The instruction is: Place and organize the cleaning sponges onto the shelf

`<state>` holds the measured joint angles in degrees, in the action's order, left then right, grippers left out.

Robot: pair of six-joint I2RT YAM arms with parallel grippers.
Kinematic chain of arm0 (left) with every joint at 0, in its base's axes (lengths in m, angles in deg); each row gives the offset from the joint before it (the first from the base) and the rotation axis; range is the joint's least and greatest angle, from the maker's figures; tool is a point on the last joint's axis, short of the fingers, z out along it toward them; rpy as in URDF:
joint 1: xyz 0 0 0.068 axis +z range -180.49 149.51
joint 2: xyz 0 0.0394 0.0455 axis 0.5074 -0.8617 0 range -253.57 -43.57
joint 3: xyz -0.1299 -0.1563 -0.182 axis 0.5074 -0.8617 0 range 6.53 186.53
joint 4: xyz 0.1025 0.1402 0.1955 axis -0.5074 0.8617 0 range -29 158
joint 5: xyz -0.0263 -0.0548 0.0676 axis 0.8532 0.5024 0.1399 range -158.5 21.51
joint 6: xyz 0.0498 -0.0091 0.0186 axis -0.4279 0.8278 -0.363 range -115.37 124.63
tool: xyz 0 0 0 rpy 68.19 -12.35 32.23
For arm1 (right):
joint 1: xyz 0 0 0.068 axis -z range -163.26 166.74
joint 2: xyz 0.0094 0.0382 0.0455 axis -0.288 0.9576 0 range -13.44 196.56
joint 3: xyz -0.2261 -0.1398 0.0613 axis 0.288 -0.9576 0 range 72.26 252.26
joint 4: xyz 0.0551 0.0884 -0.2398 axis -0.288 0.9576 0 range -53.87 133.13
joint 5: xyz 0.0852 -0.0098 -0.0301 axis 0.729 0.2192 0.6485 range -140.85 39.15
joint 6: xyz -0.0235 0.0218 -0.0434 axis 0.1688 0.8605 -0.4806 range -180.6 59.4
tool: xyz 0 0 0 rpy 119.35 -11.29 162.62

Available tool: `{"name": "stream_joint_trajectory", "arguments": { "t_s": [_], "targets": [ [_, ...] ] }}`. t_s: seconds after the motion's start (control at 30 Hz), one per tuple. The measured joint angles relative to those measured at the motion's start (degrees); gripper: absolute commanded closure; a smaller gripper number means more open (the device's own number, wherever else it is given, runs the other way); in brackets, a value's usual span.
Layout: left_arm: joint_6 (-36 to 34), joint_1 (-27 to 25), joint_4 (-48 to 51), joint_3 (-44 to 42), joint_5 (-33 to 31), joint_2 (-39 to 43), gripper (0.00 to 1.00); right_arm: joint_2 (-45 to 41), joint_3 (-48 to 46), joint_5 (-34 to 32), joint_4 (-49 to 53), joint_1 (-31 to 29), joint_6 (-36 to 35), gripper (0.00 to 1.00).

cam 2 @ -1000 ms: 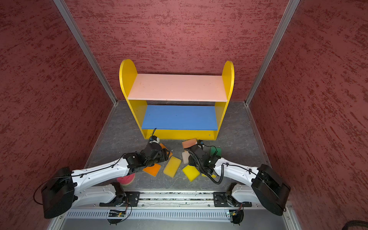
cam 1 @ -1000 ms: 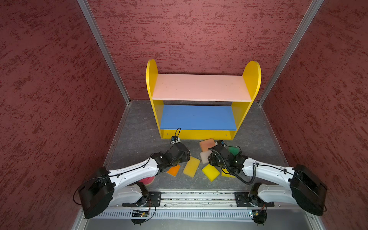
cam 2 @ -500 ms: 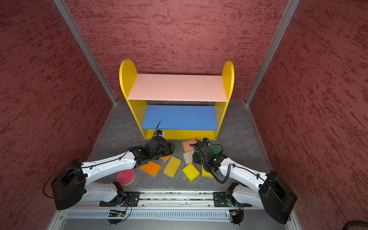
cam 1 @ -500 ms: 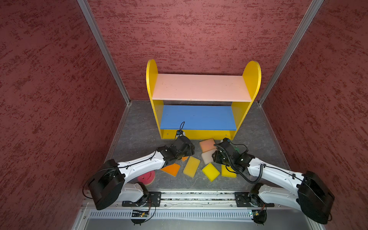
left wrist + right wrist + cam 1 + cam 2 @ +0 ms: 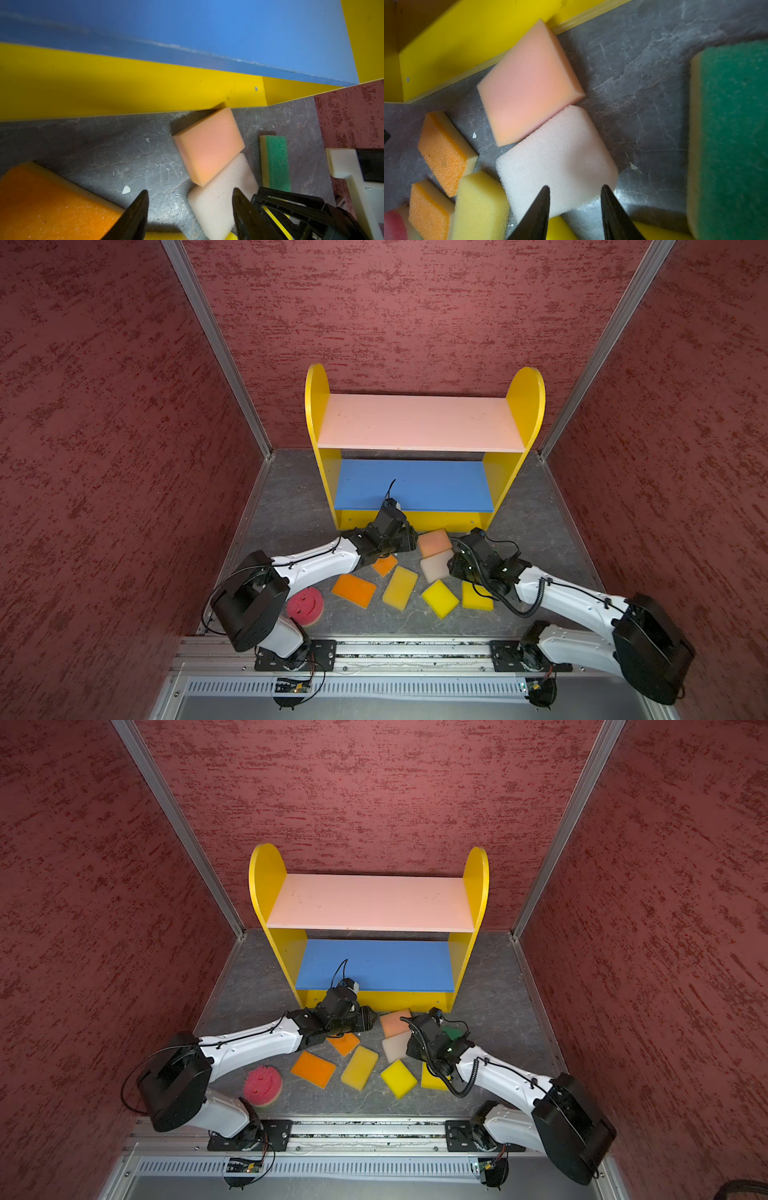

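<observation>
Red textured walls [image 5: 104,448] close in a grey floor [image 5: 291,506], and the shelf [image 5: 318,406] stands far and central against the back wall. The left arm [image 5: 316,562] stretches low from the near left toward the shelf's yellow base. The right arm [image 5: 569,597] reaches in low from the near right, and the two wrists almost meet in front of that base. On the floor there lie a round red-pink sponge [image 5: 305,605] beside the left arm's base, a large orange sponge [image 5: 354,590], a pale yellow sponge [image 5: 400,587], a bright yellow sponge [image 5: 440,598], and a half-hidden yellow sponge [image 5: 478,599] under the right arm. A small orange sponge [image 5: 385,564] sits partly under the left wrist, and a green-topped sponge [image 5: 451,1031] lies beyond the right wrist. Between the grippers lies the peach sponge [image 5: 434,542], one corner at the base's front edge, touching the off-white sponge [image 5: 436,566]. The left gripper [image 5: 190,197] points at that pair, jaws spread and holding nothing. The right gripper [image 5: 575,188] hovers with its jaws apart over the off-white sponge's near edge; whether it touches cannot be told.
</observation>
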<state>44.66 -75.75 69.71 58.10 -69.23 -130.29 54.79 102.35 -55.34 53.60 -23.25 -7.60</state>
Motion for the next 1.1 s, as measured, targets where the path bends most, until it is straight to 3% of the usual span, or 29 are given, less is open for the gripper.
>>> {"name": "stream_joint_trajectory", "arguments": {
  "t_s": [0.6, 1.1],
  "targets": [
    [-2.5, 0.3, -0.1, 1.6, 1.9, -0.8, 0.37, -0.5, -1.9, 1.8, -2.5, 2.3, 1.5, 0.51],
    [-4.1, 0.5, 2.0, 1.9, -0.7, 1.7, 0.37, -2.5, 2.4, 7.3, 4.8, 2.1, -9.6, 0.5]
  ]
}}
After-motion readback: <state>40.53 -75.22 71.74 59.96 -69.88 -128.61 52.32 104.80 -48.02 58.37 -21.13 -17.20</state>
